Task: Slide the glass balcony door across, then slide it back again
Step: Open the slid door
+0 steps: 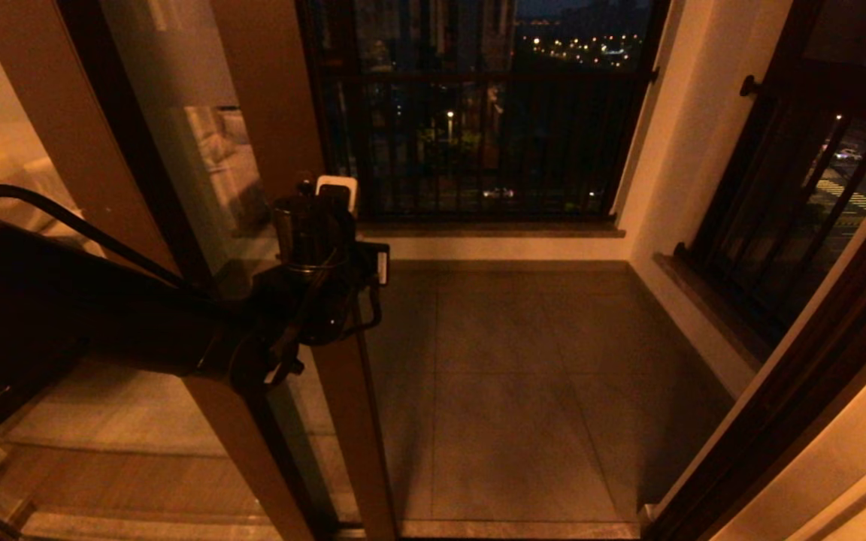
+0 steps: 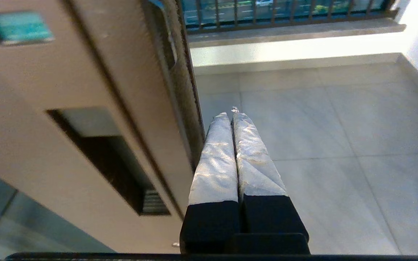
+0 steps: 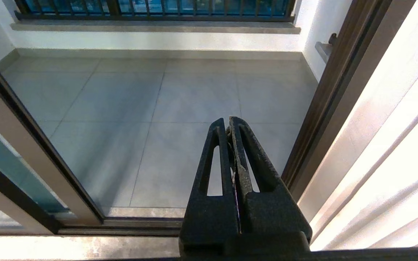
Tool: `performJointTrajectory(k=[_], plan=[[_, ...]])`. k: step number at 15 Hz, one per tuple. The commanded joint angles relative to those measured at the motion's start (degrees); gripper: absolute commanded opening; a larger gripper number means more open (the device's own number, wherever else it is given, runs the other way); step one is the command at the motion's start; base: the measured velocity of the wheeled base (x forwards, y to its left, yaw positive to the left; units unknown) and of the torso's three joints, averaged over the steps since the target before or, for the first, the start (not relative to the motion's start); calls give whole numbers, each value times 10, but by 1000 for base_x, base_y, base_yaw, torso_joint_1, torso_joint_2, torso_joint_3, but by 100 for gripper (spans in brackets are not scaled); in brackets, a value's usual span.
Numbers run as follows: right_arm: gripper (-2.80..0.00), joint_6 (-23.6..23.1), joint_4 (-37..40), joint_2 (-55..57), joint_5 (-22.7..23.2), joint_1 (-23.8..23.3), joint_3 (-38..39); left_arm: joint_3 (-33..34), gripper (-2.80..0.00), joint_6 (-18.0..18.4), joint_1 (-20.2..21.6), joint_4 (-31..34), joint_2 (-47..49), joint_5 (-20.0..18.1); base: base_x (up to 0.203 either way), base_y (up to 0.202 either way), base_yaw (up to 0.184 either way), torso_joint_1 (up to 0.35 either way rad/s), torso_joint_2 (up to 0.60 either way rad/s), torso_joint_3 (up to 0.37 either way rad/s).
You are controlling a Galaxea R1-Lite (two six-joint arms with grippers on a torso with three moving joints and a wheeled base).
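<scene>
The glass balcony door (image 1: 177,173) stands at the left with a frosted band near its top, and its brown stile (image 1: 346,421) runs down the middle, leaving the doorway open to the right. My left arm (image 1: 305,285) reaches in from the left to that stile. In the left wrist view my left gripper (image 2: 230,113) is shut with nothing in it. Its silver-taped fingers (image 2: 216,159) lie along the stile's edge, past the recessed handle slot (image 2: 111,163). My right gripper (image 3: 228,121) is shut and empty above the floor track (image 3: 136,221), apart from the door's stile (image 3: 24,139).
Grey balcony floor tiles (image 1: 523,376) lie beyond the threshold. Black-barred railing windows (image 1: 478,120) close the far side, and another one (image 1: 794,210) the right side. The dark brown door jamb (image 1: 801,391) stands at the right.
</scene>
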Motion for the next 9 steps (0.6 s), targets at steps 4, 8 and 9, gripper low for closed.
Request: performJointTrajectory(k=[4,8,9], plan=[[-280,0,0,0,0,0,2,4,-280,0,11,-3,-3,-3,0,0,0,0,0,0],[-280,0,0,0,1,0,2,19,-280,-1,24,-4,-7,-4,0,0,0,0,0,0],[-280,0,0,0,1,0,2,21,-280,-2,29,-7,-9,-4,0,0,0,0,0,0]])
